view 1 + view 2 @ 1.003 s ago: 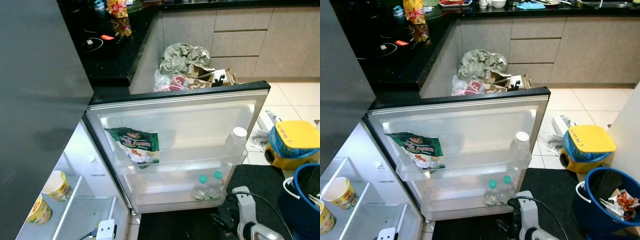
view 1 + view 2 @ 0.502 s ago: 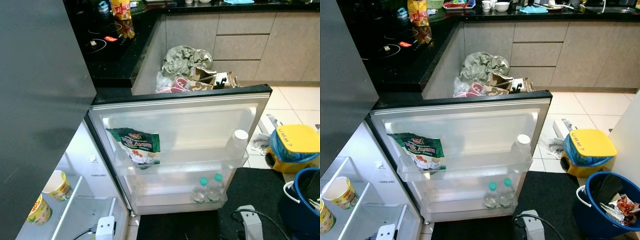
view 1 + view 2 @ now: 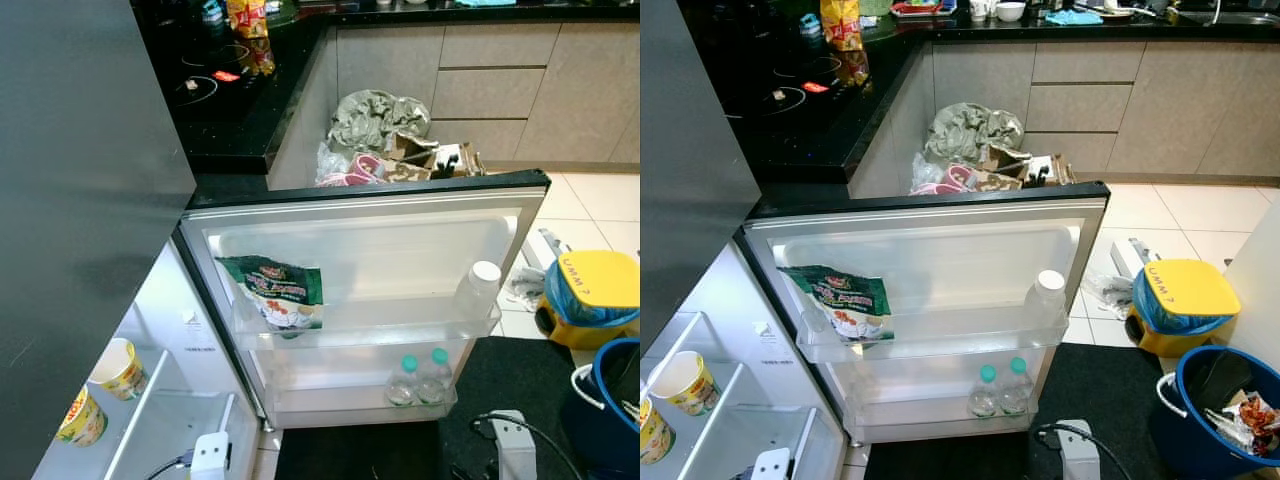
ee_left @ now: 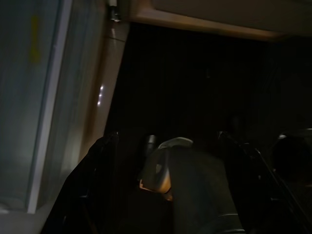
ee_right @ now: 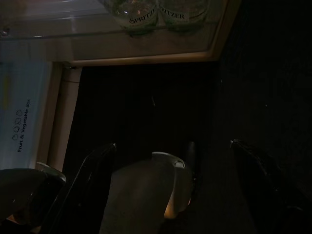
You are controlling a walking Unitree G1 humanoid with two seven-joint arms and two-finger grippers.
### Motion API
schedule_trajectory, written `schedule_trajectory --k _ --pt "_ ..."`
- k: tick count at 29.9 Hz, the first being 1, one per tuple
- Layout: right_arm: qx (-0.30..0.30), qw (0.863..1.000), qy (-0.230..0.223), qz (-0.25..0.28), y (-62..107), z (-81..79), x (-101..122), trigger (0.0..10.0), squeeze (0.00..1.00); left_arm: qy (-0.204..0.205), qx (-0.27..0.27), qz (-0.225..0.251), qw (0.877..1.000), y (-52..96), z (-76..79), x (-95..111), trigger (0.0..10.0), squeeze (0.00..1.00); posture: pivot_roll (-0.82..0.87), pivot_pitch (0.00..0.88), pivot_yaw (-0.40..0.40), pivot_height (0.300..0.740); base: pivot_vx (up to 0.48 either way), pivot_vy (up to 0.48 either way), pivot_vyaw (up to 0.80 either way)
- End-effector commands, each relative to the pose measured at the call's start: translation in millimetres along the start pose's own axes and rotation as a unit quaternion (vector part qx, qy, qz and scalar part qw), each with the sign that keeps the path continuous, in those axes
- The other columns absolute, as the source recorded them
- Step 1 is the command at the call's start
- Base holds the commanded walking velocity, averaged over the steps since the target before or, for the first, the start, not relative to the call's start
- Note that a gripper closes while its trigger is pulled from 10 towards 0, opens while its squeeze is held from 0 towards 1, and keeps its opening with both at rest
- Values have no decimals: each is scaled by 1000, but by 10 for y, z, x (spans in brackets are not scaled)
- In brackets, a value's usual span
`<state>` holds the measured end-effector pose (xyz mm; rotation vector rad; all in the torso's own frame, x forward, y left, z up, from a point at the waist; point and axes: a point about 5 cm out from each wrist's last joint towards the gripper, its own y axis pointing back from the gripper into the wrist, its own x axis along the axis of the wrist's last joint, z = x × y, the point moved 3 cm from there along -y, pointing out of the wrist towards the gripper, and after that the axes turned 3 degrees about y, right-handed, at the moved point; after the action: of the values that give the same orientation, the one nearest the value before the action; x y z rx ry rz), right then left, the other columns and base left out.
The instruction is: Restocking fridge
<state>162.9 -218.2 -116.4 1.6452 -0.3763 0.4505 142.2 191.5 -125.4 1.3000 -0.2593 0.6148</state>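
The fridge door point(image 3: 370, 235) stands wide open in front of me. Its upper shelf holds a green food packet point(image 3: 275, 292) and a white-capped bottle point(image 3: 478, 290). Two green-capped water bottles point(image 3: 420, 378) stand in the lower shelf and also appear in the right wrist view point(image 5: 161, 12). Inside the fridge at the left, two paper cups point(image 3: 118, 368) sit on a shelf. Both arms hang low over the black mat. My left gripper point(image 4: 168, 134) and my right gripper point(image 5: 173, 144) have their fingers apart and hold nothing. A silver part of my right arm point(image 3: 512, 452) shows at the bottom edge.
A black mat point(image 3: 1120, 390) lies before the door. A yellow-lidded bin point(image 3: 1175, 305) and a blue bucket point(image 3: 1225, 415) of rubbish stand at the right. Bags and boxes point(image 3: 385, 140) are piled behind the door. A black counter with a cooktop point(image 3: 215, 85) is at the back left.
The view has shifted slightly as the camera moved. My right arm has dropped lower, towards the bottom edge of the picture. The fridge contents are as before.
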Motion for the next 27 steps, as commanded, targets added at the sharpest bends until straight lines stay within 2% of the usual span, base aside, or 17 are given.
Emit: schedule_trajectory --k 1,5,7,9,13,15,19,21,24,25,26,27 --pt "-5 1000 -2 2 -6 -24 -23 10000 0 1 20 -4 1000 40 -132 3 10000 0 -30 0 23 740 0 0 0" --pt "-10 1000 1 4 -13 -40 -24 10000 0 13 25 20 999 47 -185 109 10000 0 -6 0 13 740 0 0 0" --pt "-26 1000 2 10 -13 -4 12 10000 0 37 32 36 998 52 -224 174 10000 0 -25 0 33 740 0 0 0" --pt "-26 1000 2 10 -13 -4 12 10000 0 37 32 36 998 52 -224 174 10000 0 -25 0 33 740 0 0 0" --pt "-61 998 -26 12 4 105 45 10000 0 35 32 27 999 64 -237 125 10000 0 -19 0 31 740 0 0 0" --pt "-71 997 -36 10 14 146 44 10000 0 61 36 33 997 60 -240 138 10000 0 -19 0 20 740 0 0 0" --pt "-83 996 -13 23 11 187 160 10000 0 30 45 32 998 40 -241 209 10000 0 -20 0 17 740 0 0 0" --pt "-88 996 -19 28 13 208 200 10000 0 46 45 37 997 25 -223 245 10000 0 -23 0 18 740 0 0 0" --pt "-88 996 -15 29 12 219 238 10000 0 45 32 33 998 -2 -166 273 10000 0 -13 0 17 740 0 0 0" --pt "-97 995 -15 35 14 240 278 10000 0 42 44 45 997 -11 -184 356 10000 0 -15 0 14 740 0 0 0" --pt "-104 994 -21 38 15 252 298 10000 0 58 52 61 995 -13 -207 441 10000 0 -12 0 12 740 0 0 0" --pt "-104 994 -21 38 15 252 298 10000 0 58 52 61 995 -13 -207 441 10000 0 -12 0 12 740 0 0 0"
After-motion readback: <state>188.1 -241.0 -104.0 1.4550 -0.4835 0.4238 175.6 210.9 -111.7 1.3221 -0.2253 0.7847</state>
